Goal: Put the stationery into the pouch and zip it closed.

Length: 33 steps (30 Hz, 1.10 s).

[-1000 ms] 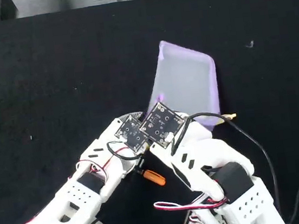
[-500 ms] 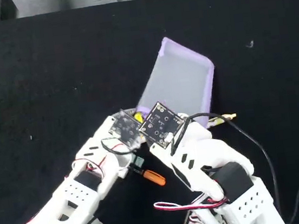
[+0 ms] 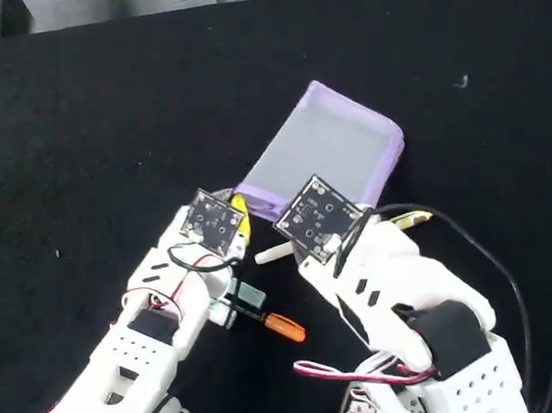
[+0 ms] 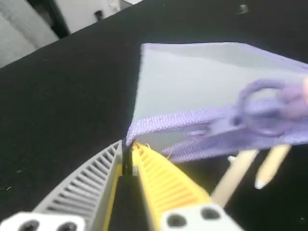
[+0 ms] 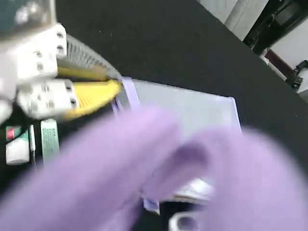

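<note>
The translucent, purple-trimmed pouch (image 3: 325, 150) lies slanted near the middle of the black table (image 3: 67, 141), its zip edge turned toward the two arms. Over the past second it has swung from nearly upright to this slant, as the left arm drew its near corner leftward and the right arm (image 3: 395, 272) slid a little to the right. The turn has brought a pale stick into sight at the pouch's mouth. The left wrist view shows it to be one of two wooden pencils (image 4: 236, 175) lying side by side just below the purple zip tape. Whether their far ends are inside cannot be told.

The zipper pull (image 4: 262, 103), a ring, sits partway along that tape. An orange-handled tool (image 3: 283, 328) rests well apart, between the arms. By these signs the filling looks unfinished and the zipping is not yet done.

The left gripper (image 4: 127, 147) is closed, its grey and yellow fingers pinching the pouch's corner. The right arm's gripper is hidden under its own wrist board in the high view. Its own camera is blurred by something purple close up (perhaps the pull or the pouch fabric), but the gripper is closed, most likely on something.
</note>
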Motion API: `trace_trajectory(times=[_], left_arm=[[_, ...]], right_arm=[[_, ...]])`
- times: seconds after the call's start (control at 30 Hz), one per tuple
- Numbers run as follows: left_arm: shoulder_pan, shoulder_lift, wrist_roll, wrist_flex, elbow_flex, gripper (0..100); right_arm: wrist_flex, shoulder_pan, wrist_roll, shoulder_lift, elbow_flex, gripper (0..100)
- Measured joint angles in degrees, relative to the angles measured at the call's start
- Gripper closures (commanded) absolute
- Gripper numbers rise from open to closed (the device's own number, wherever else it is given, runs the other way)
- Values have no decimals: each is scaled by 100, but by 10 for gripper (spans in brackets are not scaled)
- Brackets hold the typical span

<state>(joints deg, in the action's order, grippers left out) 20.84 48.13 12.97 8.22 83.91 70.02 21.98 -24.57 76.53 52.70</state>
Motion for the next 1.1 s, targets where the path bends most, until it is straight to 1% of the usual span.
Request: trace_trajectory(times=[0.1, 0.2, 0.37, 0.7, 0.83, 1.1], left_arm=[[-237, 0, 0, 0, 0, 972], [-431, 0, 0, 26, 0, 972], [-475, 0, 0, 26, 0, 972], [-475, 0, -35, 26, -9, 972], [-475, 9, -35, 26, -26, 972], [-475, 9, -35, 26, -26, 971]], right_arm=[[211, -35, 9, 0, -185, 987], [325, -404, 9, 0, -360, 987], [589, -1187, -220, 0, -677, 987], [1266, -2171, -343, 0, -1292, 987], [1380, -2286, -343, 0, -1363, 987], [1380, -2295, -343, 0, -1363, 987]])
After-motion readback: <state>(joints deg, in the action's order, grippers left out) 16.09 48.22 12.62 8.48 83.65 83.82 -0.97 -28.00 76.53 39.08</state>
